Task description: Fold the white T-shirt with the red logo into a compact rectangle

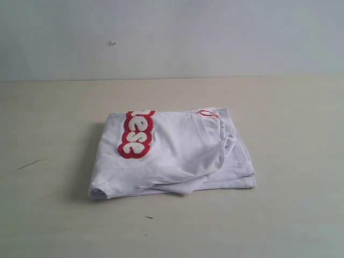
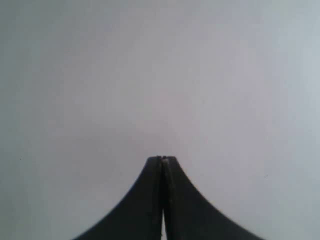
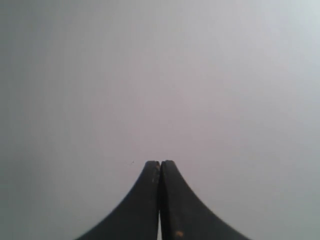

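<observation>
One white T-shirt with the red logo (image 1: 177, 156) is lying folded into a rough rectangle near the middle of a pale beige table (image 1: 290, 215). Bare tabletop is showing on all four sides of it. The widest stretches are lying to the left and right, a broad band is running along the front, and a narrower strip is separating the shirt from the grey-white wall (image 1: 215, 37) behind.

The shirt's back edge is sitting fairly straight. Its front edge is sagging unevenly, with stacked layers peeking out at the right front corner and a rolled sleeve end (image 1: 99, 192) bulging at the left front corner.

One strip of fuzzy white lettering outlined in red (image 1: 136, 134) is running from the back edge toward the front on the left half of the top face. One small red neck tag (image 1: 208, 113) is poking out at the back right. Two dark marks are dotting the table: a thin streak (image 1: 31, 164) far left and a speck (image 1: 149, 217) in front of the shirt.

Two grippers are showing in the wrist views. The left gripper (image 2: 162, 159) and the right gripper (image 3: 160, 163) are each keeping black fingers pressed together on nothing, facing a plain pale surface.
</observation>
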